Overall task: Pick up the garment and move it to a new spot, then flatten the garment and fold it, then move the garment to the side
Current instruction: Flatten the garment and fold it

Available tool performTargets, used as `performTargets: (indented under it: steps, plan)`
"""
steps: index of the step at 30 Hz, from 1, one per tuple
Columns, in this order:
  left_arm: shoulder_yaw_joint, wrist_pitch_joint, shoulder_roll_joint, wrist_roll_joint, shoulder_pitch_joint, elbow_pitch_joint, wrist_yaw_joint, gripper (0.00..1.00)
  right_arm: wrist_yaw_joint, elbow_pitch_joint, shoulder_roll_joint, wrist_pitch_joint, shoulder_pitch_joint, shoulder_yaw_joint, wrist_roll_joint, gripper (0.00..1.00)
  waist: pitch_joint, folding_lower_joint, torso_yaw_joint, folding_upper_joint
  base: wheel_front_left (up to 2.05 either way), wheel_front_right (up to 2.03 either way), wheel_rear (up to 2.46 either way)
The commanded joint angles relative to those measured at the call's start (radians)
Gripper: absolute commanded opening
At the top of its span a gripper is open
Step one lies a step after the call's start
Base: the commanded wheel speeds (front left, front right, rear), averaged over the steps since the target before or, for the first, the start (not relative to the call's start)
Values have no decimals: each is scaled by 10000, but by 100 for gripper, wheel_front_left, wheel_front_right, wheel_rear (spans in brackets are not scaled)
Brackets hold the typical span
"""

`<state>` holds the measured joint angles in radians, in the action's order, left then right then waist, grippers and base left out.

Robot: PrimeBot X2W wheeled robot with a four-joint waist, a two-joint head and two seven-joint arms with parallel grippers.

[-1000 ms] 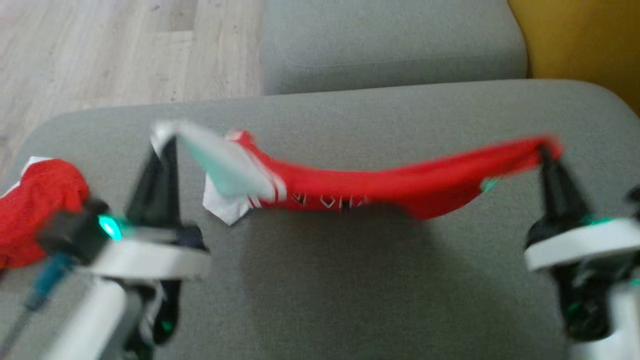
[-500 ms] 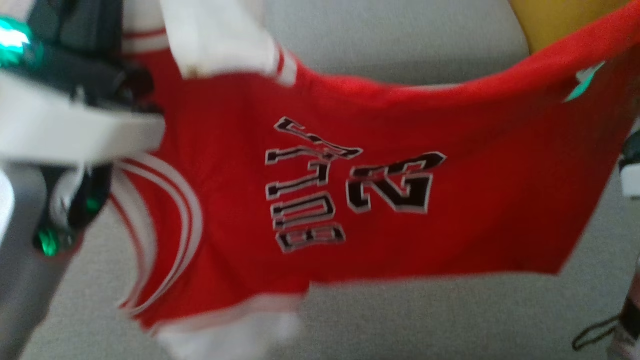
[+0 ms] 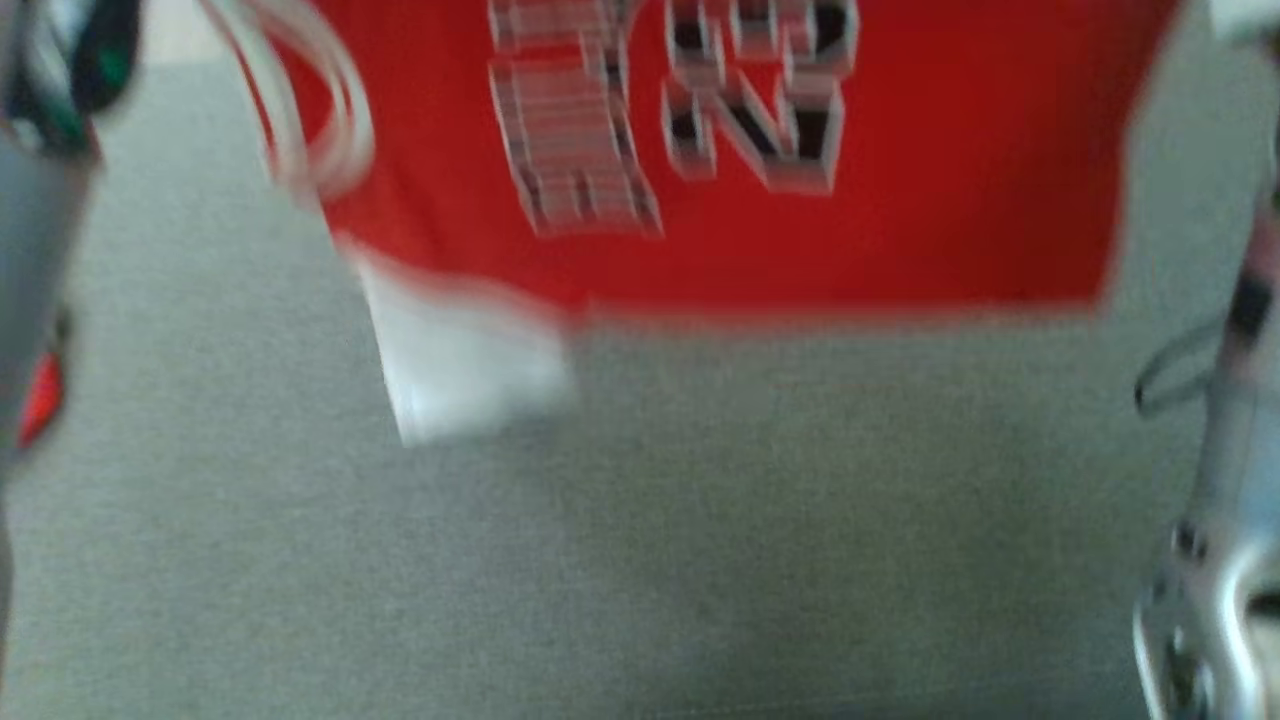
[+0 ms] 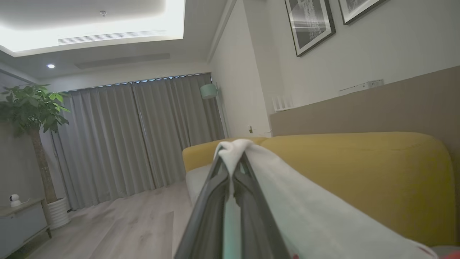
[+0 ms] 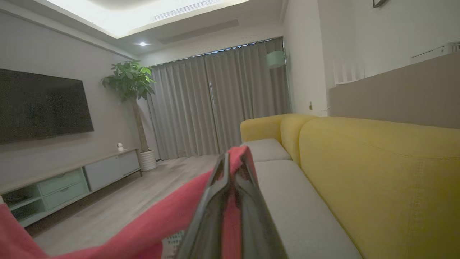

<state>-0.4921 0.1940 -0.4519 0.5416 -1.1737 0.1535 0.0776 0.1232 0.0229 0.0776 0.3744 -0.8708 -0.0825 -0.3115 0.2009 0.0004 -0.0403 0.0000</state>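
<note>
Lifted higher, garment (image 3: 900, 200) spans left-right (hanging), pinched by left tool (image 4: 233, 169) and right tool (image 5: 235, 169).

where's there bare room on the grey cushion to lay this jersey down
The grey cushion is bare everywhere below the hem of the garment, between the blurred red scrap at the left and the cable at the right. Crowded: the top, where the garment hangs from the left pincer and right pincer.

Slim dark claw fingers (image 4: 212, 208), silvery forearm (image 3: 1235, 480)
</note>
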Motion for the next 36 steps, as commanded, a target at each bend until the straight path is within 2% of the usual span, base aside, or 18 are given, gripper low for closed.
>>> performTargets:
  steps: [1,4,5,10,14,18,24,31,36]
  plan:
    - [340,-101,-330,-140,-676,-60,-47,0,75,-151,-42,-144,-545,257,135,0,611,-4,-224,0,0,0,0]
    - [240,-703,-177,-573,-1667,1265,-239,0,75,1415,-81,-974,-1902,454,893,0,950,-4,-320,0,0,0,0]
    - [228,-866,-67,-505,-1892,1672,-432,0,75,1969,-110,-1265,-2293,474,1148,0,1024,-4,-354,0,0,0,0]
    - [368,-1875,28,-878,-3042,3457,-398,0,75,4368,-238,-2582,-4030,214,2395,0,1540,-4,-360,0,0,0,0]
    - [335,-2658,371,-910,-3497,4308,-553,0,75,5610,-267,-3435,-4645,67,2437,0,2322,-4,-86,0,0,0,0]
    - [105,-3235,914,-693,-3163,4838,-983,0,75,6643,-270,-4195,-4438,294,2313,0,2965,-4,241,0,0,0,0]
    - [-328,-3919,1361,-429,-1893,5250,-1529,0,75,8058,-271,-5315,-3756,769,1816,0,3387,-4,470,0,0,0,0]
    - [-396,-4372,1085,-159,-59,4763,-1720,0,75,8604,-272,-6109,-2621,1804,834,0,3199,-4,439,0,0,0,0]
    - [-392,-4504,560,-166,1710,3655,-1694,0,75,8206,-272,-6302,-1323,1781,421,0,2547,-4,455,0,0,0,0]
